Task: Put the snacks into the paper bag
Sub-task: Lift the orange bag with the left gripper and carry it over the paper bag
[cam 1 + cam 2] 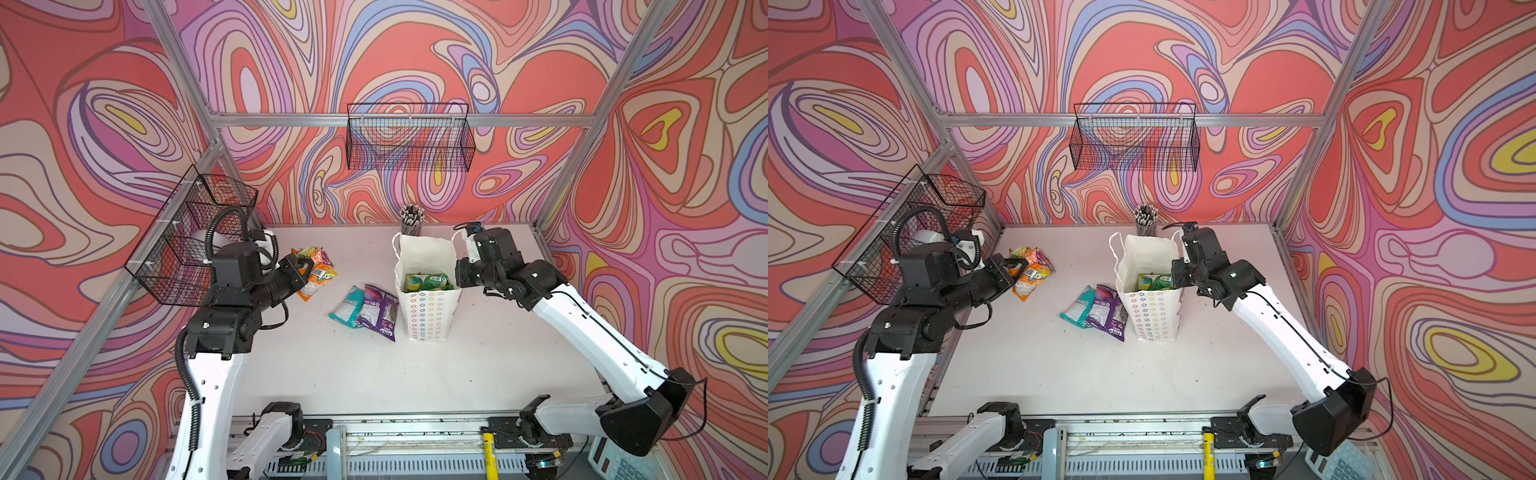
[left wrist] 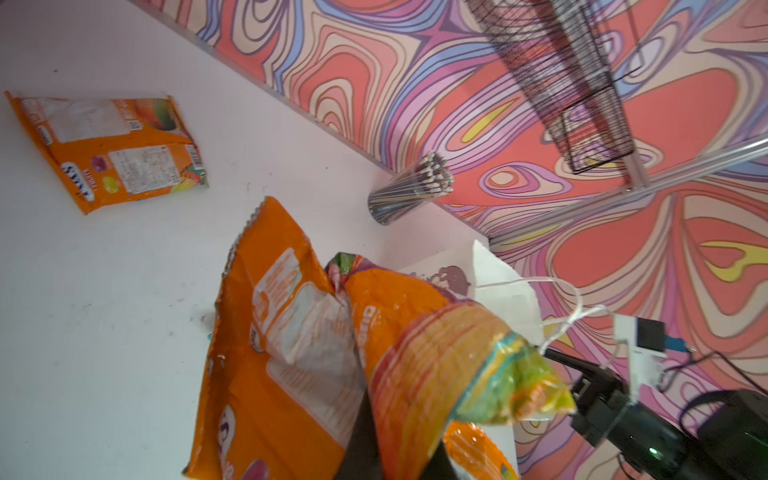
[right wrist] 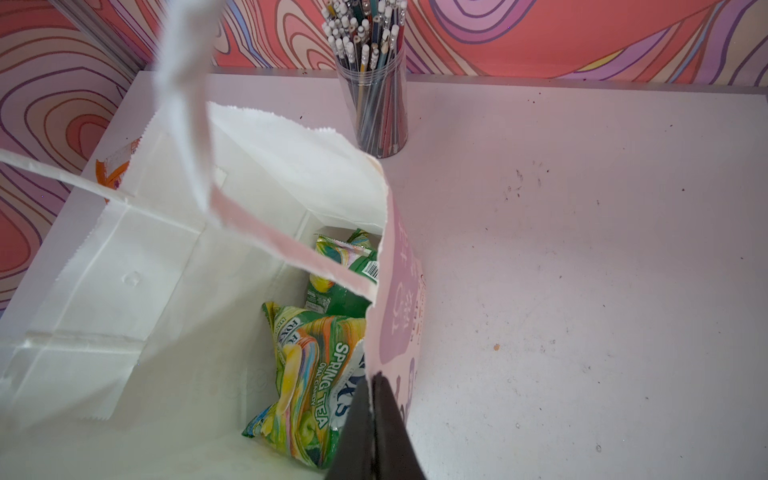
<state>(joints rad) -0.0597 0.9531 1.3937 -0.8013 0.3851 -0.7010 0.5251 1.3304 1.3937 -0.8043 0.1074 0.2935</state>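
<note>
Two grippers, both clamped. On right gripper (image 3: 374, 415), fingers pinch side rim of paper bag (image 1: 428, 316), upright mid-desk (image 1: 415, 374); inside, two green pouches (image 3: 307, 374). On left gripper (image 1: 305, 266), fingers closed on crumpled orange pouches (image 2: 291, 353), lifted. Another orange pouch (image 2: 112, 149) flat toward rear-left corner. Teal pouch (image 1: 348, 307) and purple pouch (image 1: 380, 311) flat, overlapping, just beside bag. Pencil cup (image 1: 411, 222) behind bag, rear edge.

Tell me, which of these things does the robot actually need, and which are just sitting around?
Part of the job: paper bag, green pouches inside it, orange pouches, teal pouch, purple pouch.
Just lying about: pencil cup, back wire basket, side wire basket.
</note>
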